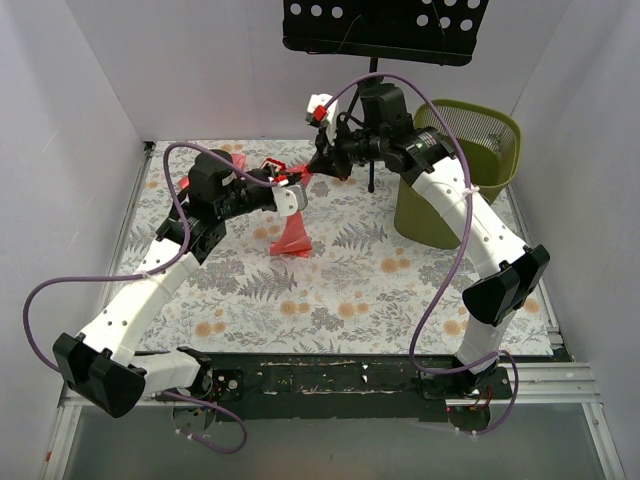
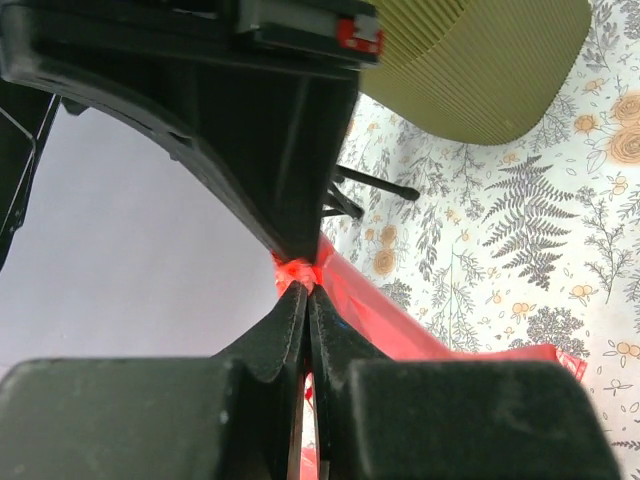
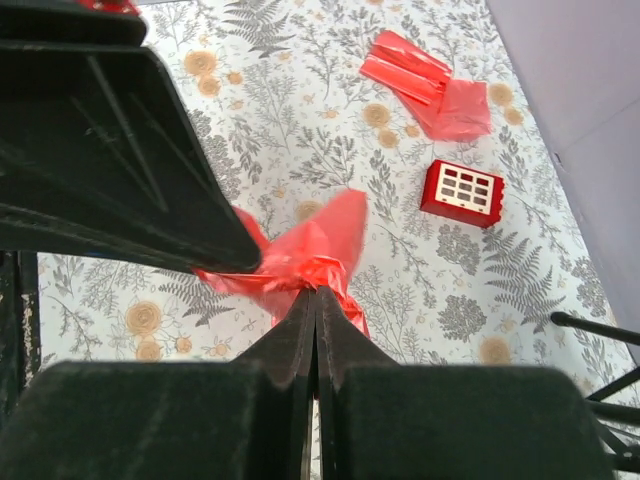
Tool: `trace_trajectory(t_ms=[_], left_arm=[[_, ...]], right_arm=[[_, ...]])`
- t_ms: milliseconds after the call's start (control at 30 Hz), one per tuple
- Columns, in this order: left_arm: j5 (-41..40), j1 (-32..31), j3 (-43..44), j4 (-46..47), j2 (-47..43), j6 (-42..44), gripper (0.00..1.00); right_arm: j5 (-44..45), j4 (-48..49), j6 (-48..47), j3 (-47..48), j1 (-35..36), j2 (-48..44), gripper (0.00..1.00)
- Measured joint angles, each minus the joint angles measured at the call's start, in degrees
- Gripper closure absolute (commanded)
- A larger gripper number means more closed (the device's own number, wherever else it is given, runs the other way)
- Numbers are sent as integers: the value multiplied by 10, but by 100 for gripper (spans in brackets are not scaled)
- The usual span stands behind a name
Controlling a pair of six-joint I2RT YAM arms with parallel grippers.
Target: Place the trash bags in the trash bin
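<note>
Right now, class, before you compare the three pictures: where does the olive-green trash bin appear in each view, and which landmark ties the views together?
Top external: the trash bin stands at the upper right of the picture.
Left wrist: its olive wall fills the top right corner.
Right wrist: not in it.
Shared landmark: the red trash bag, near the middle of all three views.

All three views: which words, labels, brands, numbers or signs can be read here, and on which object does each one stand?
No readable text in any view.
On the small red plastic box: a grid of white squares, no letters.
On the small red patch at the top of the left wrist view: pale marks, too blurred to read.
On the thin red plastic film bags: no print visible.
On the flowered table cover: plants only.
</note>
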Motion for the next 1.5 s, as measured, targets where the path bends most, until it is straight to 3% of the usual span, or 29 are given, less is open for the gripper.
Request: trace_trajectory(t_ms=[300,633,967,1300,1500], left_arm=[[-35,-7,-26,14,28,42,100],[-34,-12,-25,51,19,11,100],[-33,-14,-25,46,30,24,100],[-37,-30,-5,16,41,49,100],[-61,-31,19,20,65,72,100]], right_arm=[[-87,10,4,-31,9,-14,99],[-9,10,-6,-67,-20,-9,99],[-85,28,44,-52,-22,-8,99],[-63,38,50,-48,-53,13,99],[-83,32,51,-62,-25,16,99]])
